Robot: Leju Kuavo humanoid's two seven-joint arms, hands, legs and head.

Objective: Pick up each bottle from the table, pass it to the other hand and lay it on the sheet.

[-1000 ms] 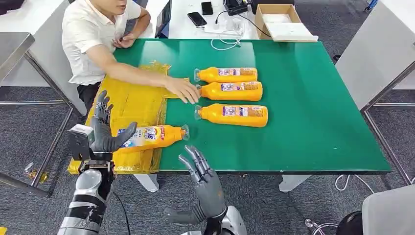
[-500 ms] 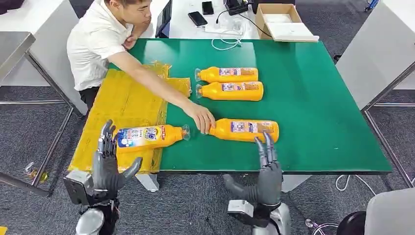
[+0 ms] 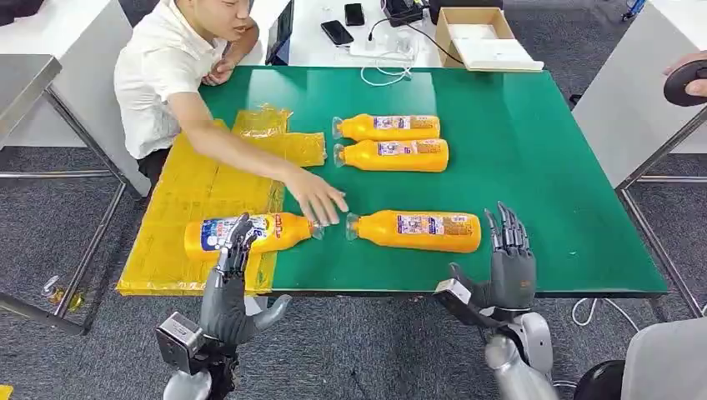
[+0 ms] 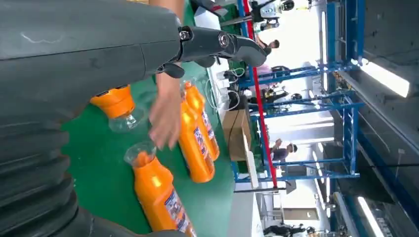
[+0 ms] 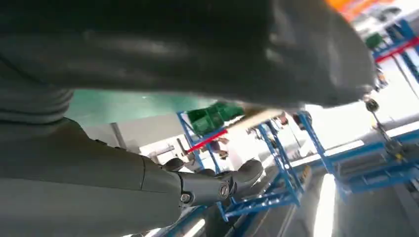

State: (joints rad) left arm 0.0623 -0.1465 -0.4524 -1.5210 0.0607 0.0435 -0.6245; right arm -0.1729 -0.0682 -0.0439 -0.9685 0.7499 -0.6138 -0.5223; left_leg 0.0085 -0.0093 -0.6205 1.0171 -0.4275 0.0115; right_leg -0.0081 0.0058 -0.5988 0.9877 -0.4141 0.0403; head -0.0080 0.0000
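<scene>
Green table (image 3: 534, 150) carrying three orange bottles (image 3: 392, 142) yet to move; yellow sheet (image 3: 200, 192) bearing one laid bottle (image 3: 250, 234). Left hand (image 3: 229, 287) and right hand (image 3: 507, 262) empty, fingers spread.

Workshop hall, blue steel racking (image 4: 346, 98), worktables (image 3: 517, 150)
</scene>
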